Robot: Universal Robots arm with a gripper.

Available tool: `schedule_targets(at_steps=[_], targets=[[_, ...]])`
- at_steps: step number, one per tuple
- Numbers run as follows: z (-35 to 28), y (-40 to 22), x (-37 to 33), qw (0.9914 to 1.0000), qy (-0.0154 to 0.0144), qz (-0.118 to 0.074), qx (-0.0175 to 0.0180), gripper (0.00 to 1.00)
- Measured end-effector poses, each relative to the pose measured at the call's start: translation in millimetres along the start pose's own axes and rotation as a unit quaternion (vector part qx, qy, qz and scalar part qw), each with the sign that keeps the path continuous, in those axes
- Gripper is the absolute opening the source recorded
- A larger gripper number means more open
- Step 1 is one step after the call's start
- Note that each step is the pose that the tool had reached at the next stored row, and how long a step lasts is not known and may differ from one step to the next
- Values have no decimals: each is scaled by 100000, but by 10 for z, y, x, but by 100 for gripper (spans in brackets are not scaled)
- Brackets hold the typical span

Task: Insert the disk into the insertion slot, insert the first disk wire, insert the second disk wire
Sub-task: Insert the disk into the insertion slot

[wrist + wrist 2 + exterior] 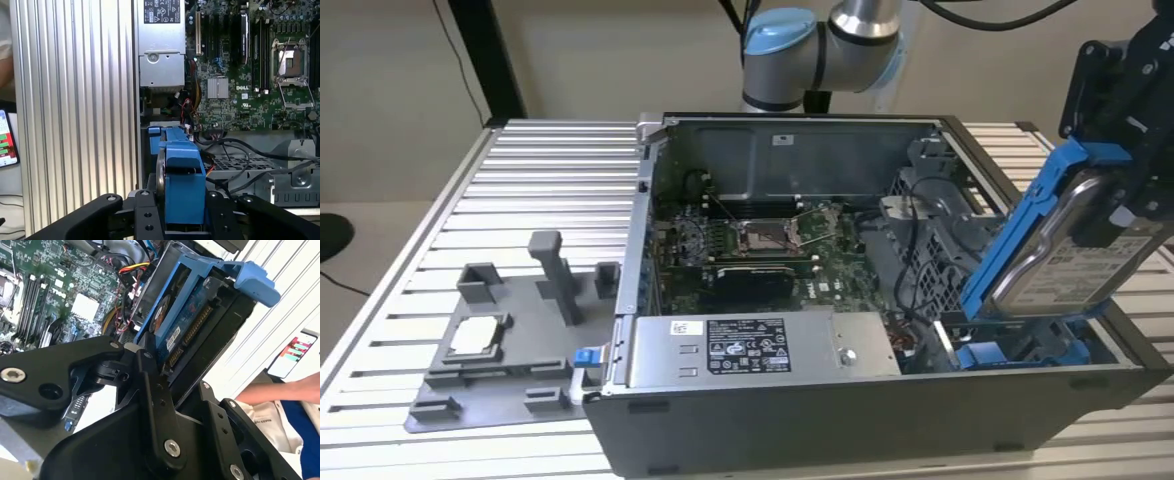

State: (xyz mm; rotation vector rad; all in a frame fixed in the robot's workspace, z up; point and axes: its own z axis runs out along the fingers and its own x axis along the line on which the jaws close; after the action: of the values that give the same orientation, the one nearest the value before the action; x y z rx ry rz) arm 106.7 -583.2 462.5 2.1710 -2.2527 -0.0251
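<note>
i am watching the black gripper (pixel 1118 205) pinching the flat silver-grey disk (pixel 1062 262) in its bright blue plastic carrier, with its fingers (pixel 145 216) pressing on both sides. the disk is hanging tilted at the exterior view's right, its lower end just above the grey metal insertion slot (pixel 1007 352) with blue rails, in the lower right corner of the open grey computer case (pixel 854 425), right of the grey power supply box (pixel 761 348).

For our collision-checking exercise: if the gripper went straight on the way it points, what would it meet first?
Probably the insertion slot, just beneath the disk the gripper holds; depth is unclear.
</note>
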Motion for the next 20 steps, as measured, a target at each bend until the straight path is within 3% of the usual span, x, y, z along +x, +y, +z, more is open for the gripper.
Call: schedule_targets(at_steps=[5,15,20], targets=[[40,-1,11,100000,-190,152,-7,0],[222,-5,28,99999,-246,237,-10,0],[287,-6,14,99996,-859,227,-36,0]])
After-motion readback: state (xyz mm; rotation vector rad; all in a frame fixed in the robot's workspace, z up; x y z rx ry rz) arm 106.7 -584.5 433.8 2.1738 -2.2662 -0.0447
